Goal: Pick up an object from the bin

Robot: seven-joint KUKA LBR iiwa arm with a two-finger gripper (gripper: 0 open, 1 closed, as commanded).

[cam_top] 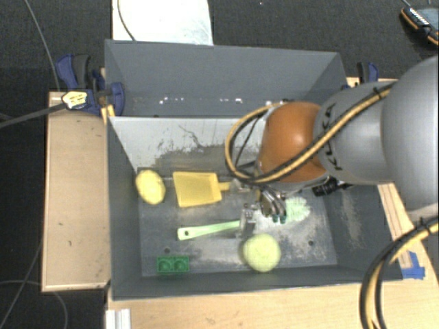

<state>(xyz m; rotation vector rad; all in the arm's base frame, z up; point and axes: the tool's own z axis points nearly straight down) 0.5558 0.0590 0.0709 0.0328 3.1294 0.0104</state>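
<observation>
1. In the camera view, the grey bin (pixel 226 81) is being overhung from the right by the arm (pixel 370 136), and much of the wrist is being hidden by its orange cover (pixel 291 142).
2. The jaws are being held low over the bin floor, right of centre, above the right end of a pale green stick (pixel 209 231). Whether they are wide or narrow cannot be told, and no thing can be made out between them.
3. Three neighbours are being counted nearest: a round yellow-green ball (pixel 261 252) just in front of the stick's end, a flat yellow block (pixel 197 188) behind it to the left, and a pale whitish-green lump (pixel 298 211) to the right.
4. A yellow lemon-like ball (pixel 149 186) and a dark green brick (pixel 173 264) are lying further left, well apart from the jaws.
5. As a judgement, the stick's end is being taken as the nearest candidate. A straight descent is being advised, with the jaws set across the stick's narrow width and the round ball left untouched, since it would likely roll.
</observation>
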